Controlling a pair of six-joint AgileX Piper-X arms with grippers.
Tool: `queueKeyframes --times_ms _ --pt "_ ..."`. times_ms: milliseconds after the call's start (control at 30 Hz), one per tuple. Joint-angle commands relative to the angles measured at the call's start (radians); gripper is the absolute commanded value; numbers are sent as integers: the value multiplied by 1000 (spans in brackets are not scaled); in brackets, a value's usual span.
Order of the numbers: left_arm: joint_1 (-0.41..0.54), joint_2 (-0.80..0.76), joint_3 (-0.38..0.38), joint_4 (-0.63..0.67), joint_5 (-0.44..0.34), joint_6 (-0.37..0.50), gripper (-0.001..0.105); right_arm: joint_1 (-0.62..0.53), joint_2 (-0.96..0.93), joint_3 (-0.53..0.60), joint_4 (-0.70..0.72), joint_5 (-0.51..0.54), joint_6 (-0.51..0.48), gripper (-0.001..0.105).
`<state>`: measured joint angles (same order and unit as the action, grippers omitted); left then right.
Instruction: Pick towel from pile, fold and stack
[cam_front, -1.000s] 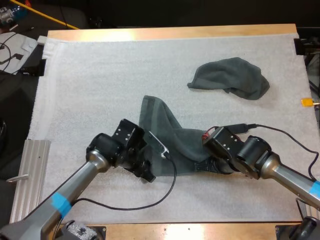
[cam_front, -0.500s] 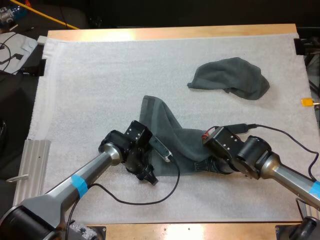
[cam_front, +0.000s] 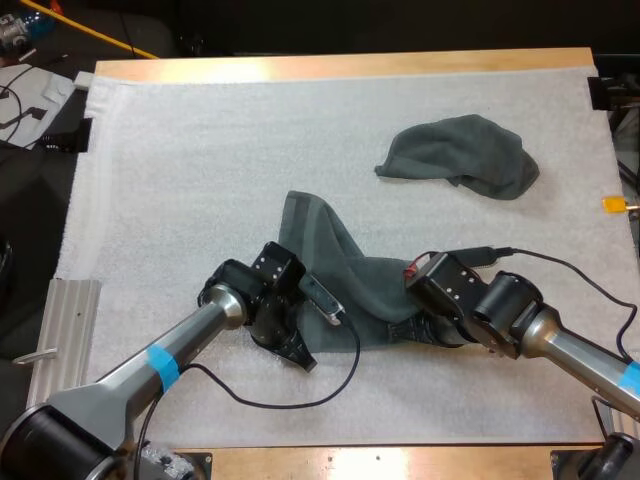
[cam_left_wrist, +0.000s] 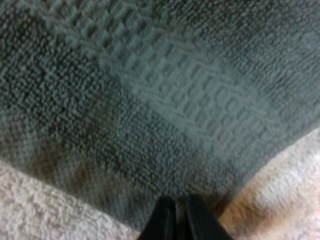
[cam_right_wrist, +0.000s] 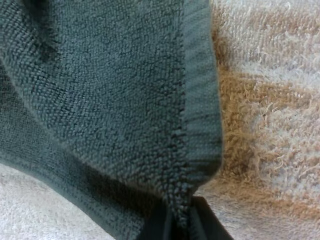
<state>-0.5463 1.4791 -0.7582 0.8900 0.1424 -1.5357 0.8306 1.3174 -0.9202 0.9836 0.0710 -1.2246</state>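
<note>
The towel (cam_front: 335, 275) lies half spread just toward 6 o'clock of the mat's centre. It is a dark grey-green terry cloth with a looped, nubbly pile, a flat woven band across it and a stitched hem along its edge. One narrow end reaches up toward 11 o'clock and the wider part bunches in soft ridges toward 4 o'clock. The step in hand looks like the spreading before the fold, with a gripper at each near corner. The right gripper (cam_right_wrist: 181, 220), at the towel's 4 o'clock corner, is closed on the hemmed corner, and cloth is pinched between its black fingers. The left gripper (cam_left_wrist: 177, 220), at the 7 o'clock corner, has its fingers drawn together right at the near edge, apparently nipping the hem, though the hold is thin. The next move probably calls for both arms to lift together and pull apart, so the limp cloth goes taut and flat before one edge is carried over the other. A weak pinch on the left could let that corner slip. The crumpled towel (cam_front: 460, 155), a rounded, slumped heap, sits well apart toward 2 o'clock. Under both is the white mat (cam_front: 200, 160), fuzzy and fibrous, on the smooth wooden table (cam_front: 330, 66).
</note>
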Motion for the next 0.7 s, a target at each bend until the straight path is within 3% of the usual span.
queueKeyframes --times_ms 0,567,667 --pt "-6 -38 -18 30 8 -21 0 1 -14 -3 -21 9 -6 0" --pt "-6 -298 -27 153 12 -22 0 1 -93 -5 -36 35 -33 0" --pt "-7 -301 -27 124 6 -13 8 1 -87 -5 -41 31 -28 0"
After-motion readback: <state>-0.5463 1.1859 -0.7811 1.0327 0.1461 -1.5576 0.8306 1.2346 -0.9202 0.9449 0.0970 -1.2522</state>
